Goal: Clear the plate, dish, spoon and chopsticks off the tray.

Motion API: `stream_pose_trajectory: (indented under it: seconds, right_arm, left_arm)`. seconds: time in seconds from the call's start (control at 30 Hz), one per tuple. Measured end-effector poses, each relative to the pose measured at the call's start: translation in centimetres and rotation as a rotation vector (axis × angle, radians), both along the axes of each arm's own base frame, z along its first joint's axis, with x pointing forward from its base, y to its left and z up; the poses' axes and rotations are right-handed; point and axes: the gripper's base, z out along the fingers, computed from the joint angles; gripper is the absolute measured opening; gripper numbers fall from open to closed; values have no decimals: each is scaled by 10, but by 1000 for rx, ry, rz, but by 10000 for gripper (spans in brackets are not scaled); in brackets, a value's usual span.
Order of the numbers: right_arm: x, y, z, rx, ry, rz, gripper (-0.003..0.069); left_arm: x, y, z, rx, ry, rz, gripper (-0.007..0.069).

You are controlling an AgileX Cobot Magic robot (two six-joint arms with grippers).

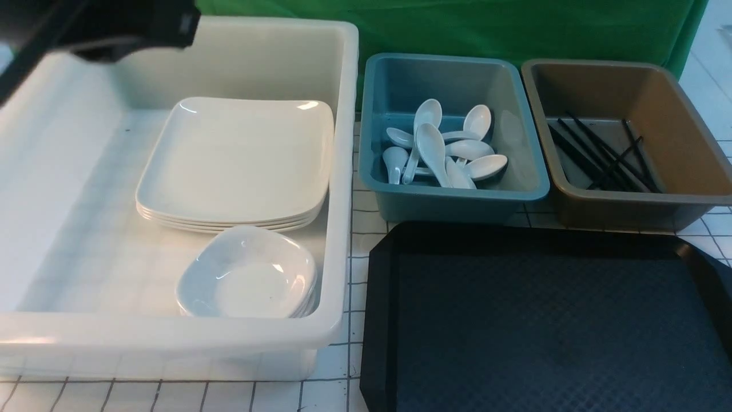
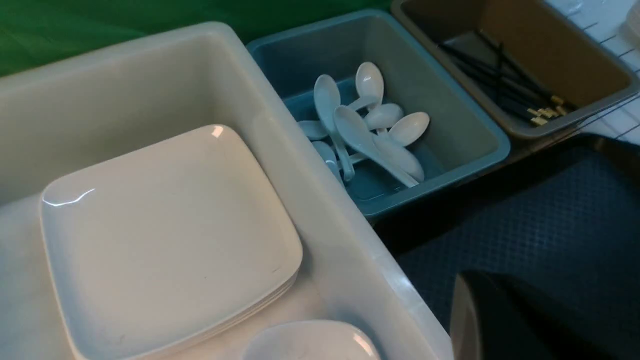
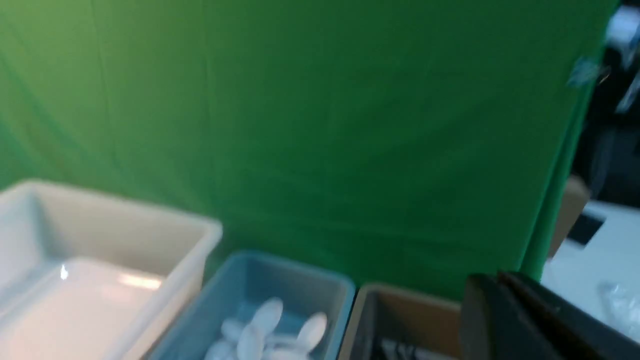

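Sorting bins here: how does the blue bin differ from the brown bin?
The blue bin holds white spoons in a loose pile; the brown bin holds black chopsticks lying roughly lengthwise. Blue sits next to the white tub, brown farther right. Both stand just behind the tray.

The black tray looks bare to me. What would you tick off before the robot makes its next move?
1. Tray bare of tableware: ok in the front view, though its near edge runs out of the picture.
2. Plates stacked flat in the white tub: ok.
3. Small bowls in the same tub, in front of the plates: ok.
4. Spoons in the blue bin: ok.
5. Chopsticks in the brown bin: ok.
6. Right gripper shut with nothing in it: ok. Left gripper shut with nothing in it: ok.
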Motion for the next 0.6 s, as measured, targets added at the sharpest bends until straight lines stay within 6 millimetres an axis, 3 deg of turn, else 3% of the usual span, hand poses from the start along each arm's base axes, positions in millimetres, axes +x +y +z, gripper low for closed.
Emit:
stream_pose_trajectory:
  seconds: [0.1, 0.17, 0.3, 0.33, 0.37, 0.43, 0.47, 0.6]
  right_arm:
    - [-20, -8, -35, 1, -95, -2, 6]
    - [-33, -11, -68, 34, -141, 10, 6]
    - [-48, -14, -109, 124, -230, 44, 9]
    - [-48, -15, -111, 126, -236, 45, 10]
    - [-53, -15, -121, 143, -282, 56, 15]
    - [-55, -16, -124, 154, -307, 63, 21]
    - [-57, -16, -126, 166, -331, 69, 32]
    - [-59, -16, -124, 173, -356, 75, 65]
  left_arm:
    - [-29, 14, -25, -50, -59, 5, -1]
    - [-52, 24, -52, -81, -100, 10, -1]
    - [-83, 39, -99, -173, -171, 24, -1]
    - [-85, 39, -101, -180, -174, 25, -1]
    - [-95, 44, -120, -219, -211, 30, -1]
    - [-99, 46, -129, -238, -237, 32, -1]
    - [-105, 49, -144, -264, -264, 34, -1]
    - [-112, 52, -157, -330, -295, 36, -1]
